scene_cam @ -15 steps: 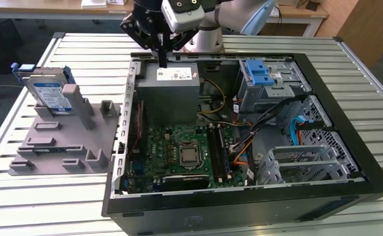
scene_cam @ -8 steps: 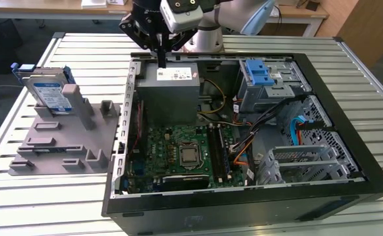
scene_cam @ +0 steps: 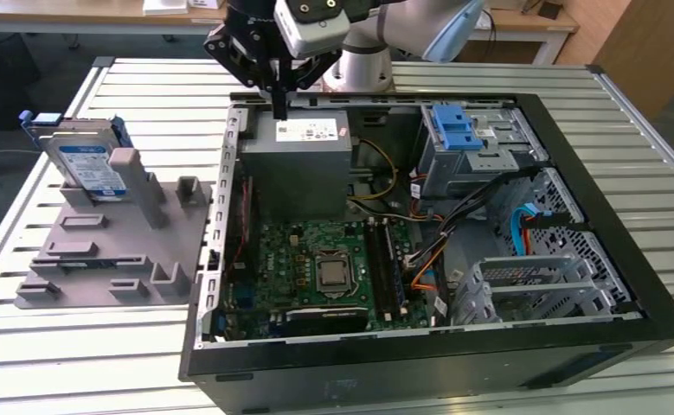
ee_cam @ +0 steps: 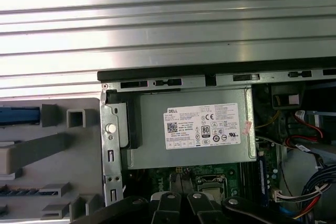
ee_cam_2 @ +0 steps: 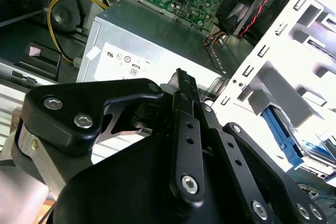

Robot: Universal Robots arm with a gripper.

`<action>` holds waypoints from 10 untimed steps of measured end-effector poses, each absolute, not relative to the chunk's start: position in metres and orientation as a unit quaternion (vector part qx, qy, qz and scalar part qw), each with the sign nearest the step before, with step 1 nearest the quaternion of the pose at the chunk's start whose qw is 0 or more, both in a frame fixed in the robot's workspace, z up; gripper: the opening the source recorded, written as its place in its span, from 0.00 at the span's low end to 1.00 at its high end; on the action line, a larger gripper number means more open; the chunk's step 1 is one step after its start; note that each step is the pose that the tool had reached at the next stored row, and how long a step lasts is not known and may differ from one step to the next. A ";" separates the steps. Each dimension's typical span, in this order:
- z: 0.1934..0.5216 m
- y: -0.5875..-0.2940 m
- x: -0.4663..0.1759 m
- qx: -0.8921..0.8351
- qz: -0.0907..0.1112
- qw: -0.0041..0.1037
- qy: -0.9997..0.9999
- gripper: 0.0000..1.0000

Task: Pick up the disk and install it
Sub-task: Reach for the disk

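Gripper [scene_cam: 279, 112]: black, pressed together, over grey power-supply box's [scene_cam: 296, 169] edge.
Disk [scene_cam: 86, 164]: silver blue-railed hard drive upright in grey holder [scene_cam: 105, 251], base hidden.

**Colour key.** We mark the disk [scene_cam: 87, 166] as silver with a blue-and-white label and blue side rails; its holder [scene_cam: 105, 251] is plain grey. The table [scene_cam: 94, 346] shows pale metallic slats — a regular striped pattern. Within the black case [scene_cam: 429, 367] we note a green circuit board [scene_cam: 313, 268], a grey power supply [scene_cam: 296, 169] with a white sticker, a blue latch [scene_cam: 458, 130] — and yellow wires [ee_cam_2: 50, 19]. The gripper [scene_cam: 279, 114] is black.
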State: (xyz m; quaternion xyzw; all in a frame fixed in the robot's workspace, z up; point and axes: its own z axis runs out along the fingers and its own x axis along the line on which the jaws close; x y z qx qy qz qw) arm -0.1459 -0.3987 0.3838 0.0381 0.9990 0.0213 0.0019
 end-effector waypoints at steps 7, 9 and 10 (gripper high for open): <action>0.383 -0.399 -0.149 0.038 0.021 0.001 0.999 0.11; 0.383 -0.399 -0.150 0.038 0.021 0.001 0.999 0.11; 0.383 -0.399 -0.151 0.038 0.021 0.001 0.999 0.11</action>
